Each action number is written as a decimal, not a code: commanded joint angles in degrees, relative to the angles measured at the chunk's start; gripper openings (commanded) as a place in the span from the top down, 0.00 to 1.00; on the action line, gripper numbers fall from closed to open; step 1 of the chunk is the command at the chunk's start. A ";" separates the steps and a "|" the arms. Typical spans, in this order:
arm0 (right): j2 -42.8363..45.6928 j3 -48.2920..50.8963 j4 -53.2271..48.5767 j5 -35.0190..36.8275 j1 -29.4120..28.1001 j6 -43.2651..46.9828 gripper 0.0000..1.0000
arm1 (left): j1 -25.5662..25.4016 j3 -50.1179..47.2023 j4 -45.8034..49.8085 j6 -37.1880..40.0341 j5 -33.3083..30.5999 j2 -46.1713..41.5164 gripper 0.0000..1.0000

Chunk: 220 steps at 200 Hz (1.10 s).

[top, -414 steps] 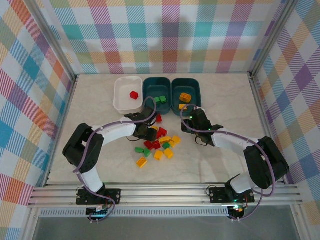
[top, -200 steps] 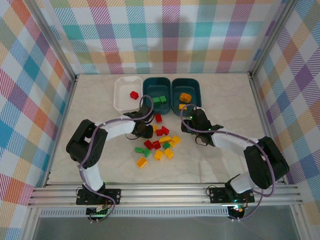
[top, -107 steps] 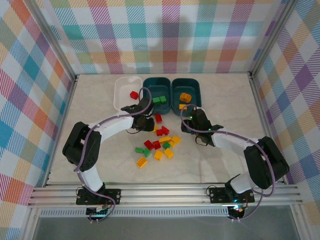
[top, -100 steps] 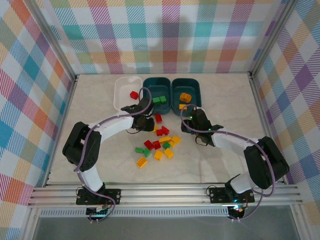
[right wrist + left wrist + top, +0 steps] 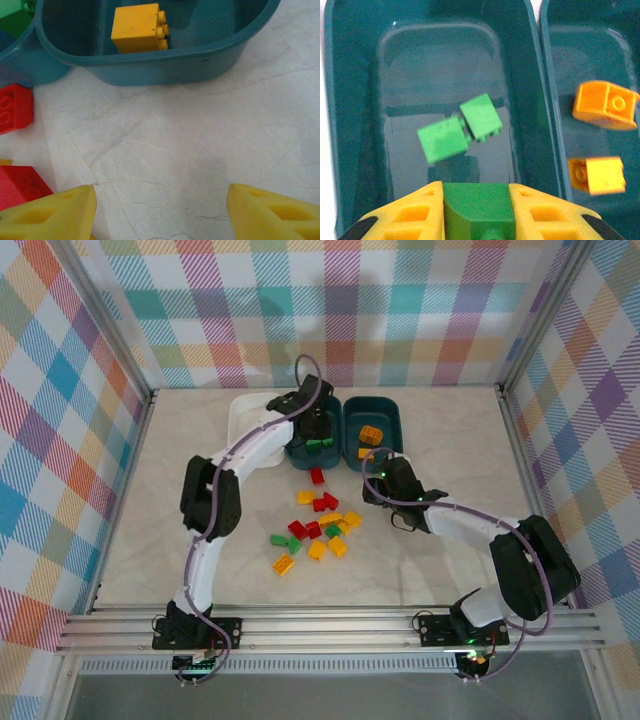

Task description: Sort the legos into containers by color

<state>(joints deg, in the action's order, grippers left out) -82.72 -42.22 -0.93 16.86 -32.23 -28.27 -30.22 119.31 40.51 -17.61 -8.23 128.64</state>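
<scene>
My left gripper (image 5: 312,422) hangs over the middle dark teal container (image 5: 337,453), shut on a green lego (image 5: 477,207) between its yellow fingers (image 5: 405,220). Below it in that container (image 5: 355,100) lie two green legos (image 5: 442,141). The right teal container (image 5: 396,416) holds two orange-yellow legos (image 5: 605,105). The white container (image 5: 243,435) stands to the left, partly hidden by the arm. A loose pile of red, yellow and green legos (image 5: 315,525) lies mid-table. My right gripper (image 5: 160,210) is open over bare table just in front of the right container (image 5: 165,70).
A red lego (image 5: 317,476) lies alone between the pile and the containers. In the right wrist view red legos (image 5: 15,107) sit to the left of the jaws, and a yellow lego (image 5: 137,27) rests in the container. Plaid walls enclose the table.
My left arm has swung from the pile's far edge up and back over the middle teal container, carrying the green lego. The right arm has not moved.
</scene>
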 commanded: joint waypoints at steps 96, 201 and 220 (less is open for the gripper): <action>5.95 1.64 0.65 0.63 0.16 0.46 0.27 | 0.86 21.15 12.12 -0.14 2.91 11.03 0.40; -4.63 -8.23 -2.18 -6.12 -11.75 9.37 0.27 | 3.35 -53.11 -8.49 -17.82 -5.80 -43.76 0.19; -9.18 -10.84 -2.36 -7.55 -12.67 7.31 0.27 | 4.78 -66.59 -8.41 -21.94 -6.25 -54.26 0.16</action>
<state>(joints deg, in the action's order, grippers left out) -87.68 -49.25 -1.69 12.01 -43.79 -21.45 -27.07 67.33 33.56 -30.79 -11.49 82.19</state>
